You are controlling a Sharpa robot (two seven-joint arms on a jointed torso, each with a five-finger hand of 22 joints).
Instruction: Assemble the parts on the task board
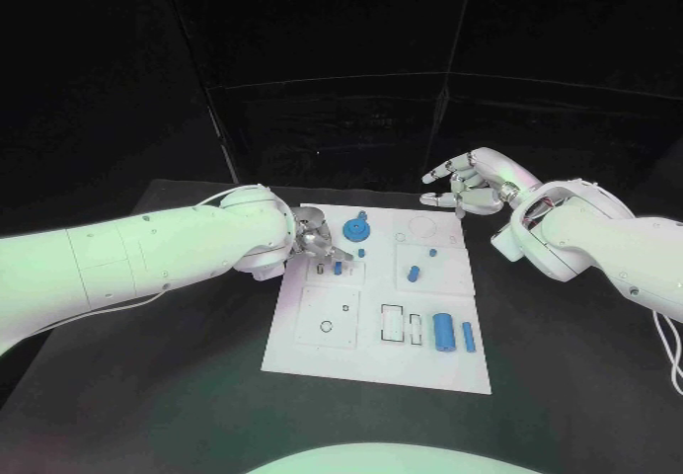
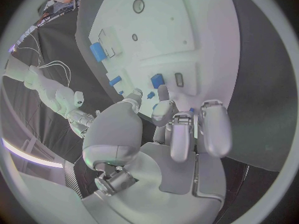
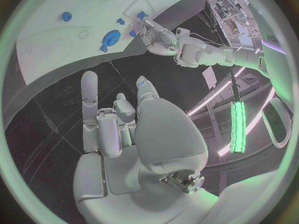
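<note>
A white rectangular task board (image 1: 321, 341) lies in the middle of a black table (image 1: 157, 395), carrying small blue plastic parts: a round blue disc (image 1: 356, 232) near its far edge, a short blue peg (image 1: 413, 274) mid-board, and a blue cylinder (image 1: 443, 331) beside a slim blue bar (image 1: 469, 337) toward the near right. The silver left hand (image 1: 316, 243) rests over the board's far-left corner, fingers curled in; whether they grip anything cannot be told. The white right hand (image 1: 470, 183) hovers beyond the far right corner, fingers spread, holding nothing.
</note>
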